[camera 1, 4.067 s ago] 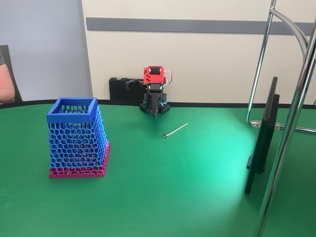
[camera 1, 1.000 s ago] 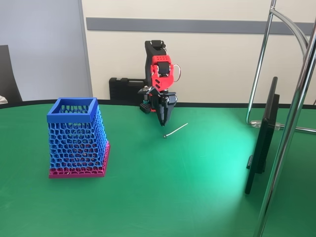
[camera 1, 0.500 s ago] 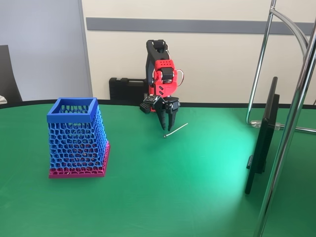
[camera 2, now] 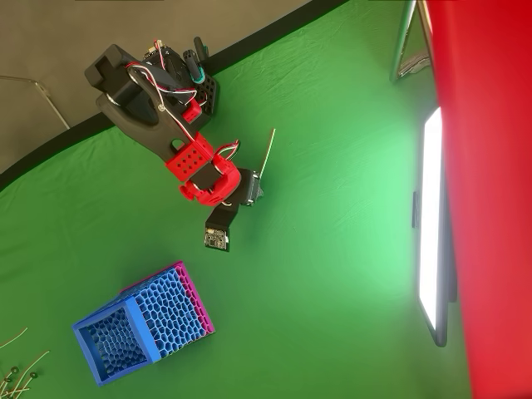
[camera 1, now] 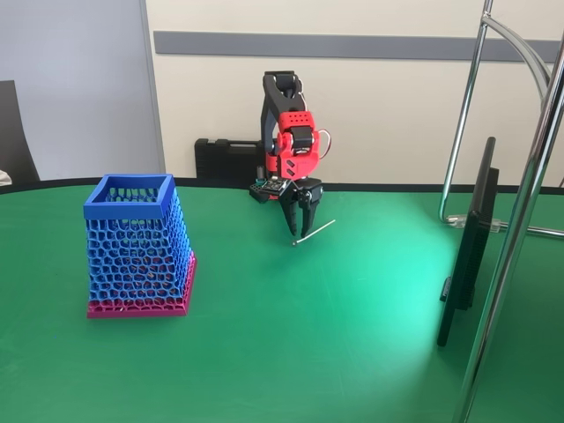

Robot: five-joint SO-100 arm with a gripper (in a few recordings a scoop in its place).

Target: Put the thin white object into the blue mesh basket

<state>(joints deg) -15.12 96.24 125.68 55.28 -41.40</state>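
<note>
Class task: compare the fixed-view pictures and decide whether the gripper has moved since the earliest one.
Yes. The gripper has come forward from the black case at the wall, jaws now apart over the knob end of the thin white object.

Taking the basket (camera 1: pixel 138 247) as my landmark in the fixed view: it stands upright on the worktop (camera 1: pixel 291 352), and my hand (camera 1: pixel 299 231) hangs to its right and farther back, fingers pointing down and spread over the near end of the stick (camera 1: pixel 315 232). The stick lies flat on the worktop, well apart from the basket, slanting away to the right and back. Far right of the basket a monitor (camera 1: pixel 470 242) stands edge-on, and in the overhead view some thin sticks (camera 2: pixel 18 372) lie just beside the basket (camera 2: pixel 137 324).
</note>
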